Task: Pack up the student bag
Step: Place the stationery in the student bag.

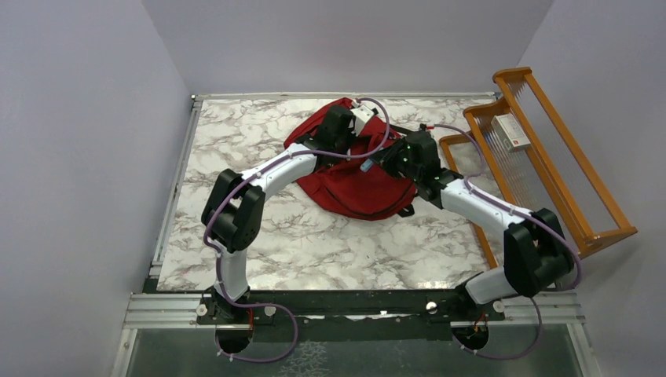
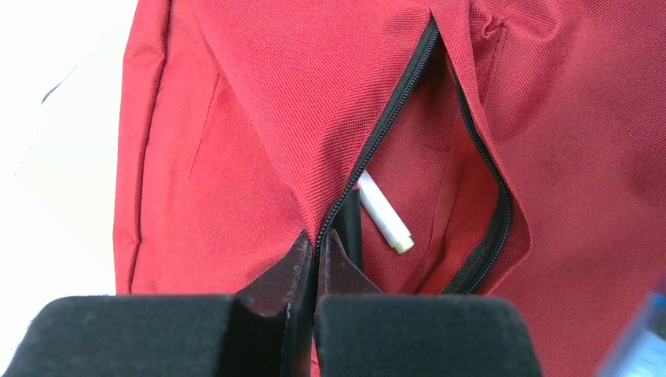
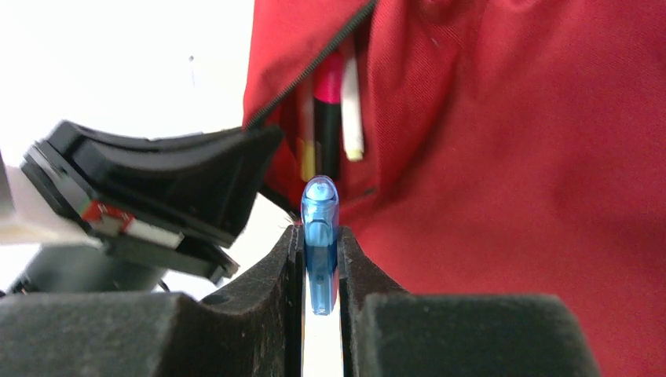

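While my left gripper (image 2: 318, 255) is pinched fully shut on the zip edge (image 2: 378, 137) of the front pocket (image 2: 428, 169), I judge the main risk is that thin fabric slipping free. The mouth would then sag closed, and the blue pen (image 3: 320, 228), clamped between the narrow jaws of the right gripper (image 3: 320, 251), would jab cloth or snag the white pen (image 2: 383, 212) inside. The red student bag (image 1: 353, 188) lies on the marble table (image 1: 314, 243), far centre. Both arms reach forward over it, wrists tilted down, tips close together.
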Robot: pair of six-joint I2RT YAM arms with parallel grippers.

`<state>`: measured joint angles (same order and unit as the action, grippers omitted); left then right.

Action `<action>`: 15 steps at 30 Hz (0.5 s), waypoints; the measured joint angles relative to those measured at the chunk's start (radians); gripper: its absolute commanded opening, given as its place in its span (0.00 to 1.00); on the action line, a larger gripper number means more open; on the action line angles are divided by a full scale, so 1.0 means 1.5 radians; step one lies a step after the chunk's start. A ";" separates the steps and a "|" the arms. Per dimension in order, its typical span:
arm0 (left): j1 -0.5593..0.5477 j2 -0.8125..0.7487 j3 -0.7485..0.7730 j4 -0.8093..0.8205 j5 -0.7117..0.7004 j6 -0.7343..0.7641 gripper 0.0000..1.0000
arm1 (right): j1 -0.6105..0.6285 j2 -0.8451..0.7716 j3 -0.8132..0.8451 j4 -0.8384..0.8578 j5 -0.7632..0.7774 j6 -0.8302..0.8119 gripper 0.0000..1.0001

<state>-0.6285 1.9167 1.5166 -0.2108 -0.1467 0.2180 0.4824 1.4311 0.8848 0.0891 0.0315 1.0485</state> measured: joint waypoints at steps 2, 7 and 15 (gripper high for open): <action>0.000 -0.001 0.000 0.000 0.002 -0.008 0.00 | 0.000 0.034 0.028 0.018 -0.002 0.012 0.00; 0.000 -0.006 0.000 -0.001 0.011 -0.027 0.00 | 0.000 0.105 0.069 0.065 -0.008 0.047 0.01; 0.000 -0.015 0.000 -0.001 0.024 -0.063 0.00 | 0.000 0.235 0.124 0.095 -0.069 0.081 0.01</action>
<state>-0.6281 1.8946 1.5162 -0.2127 -0.1104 0.1242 0.4824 1.7840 1.0706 0.2310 -0.0727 1.1706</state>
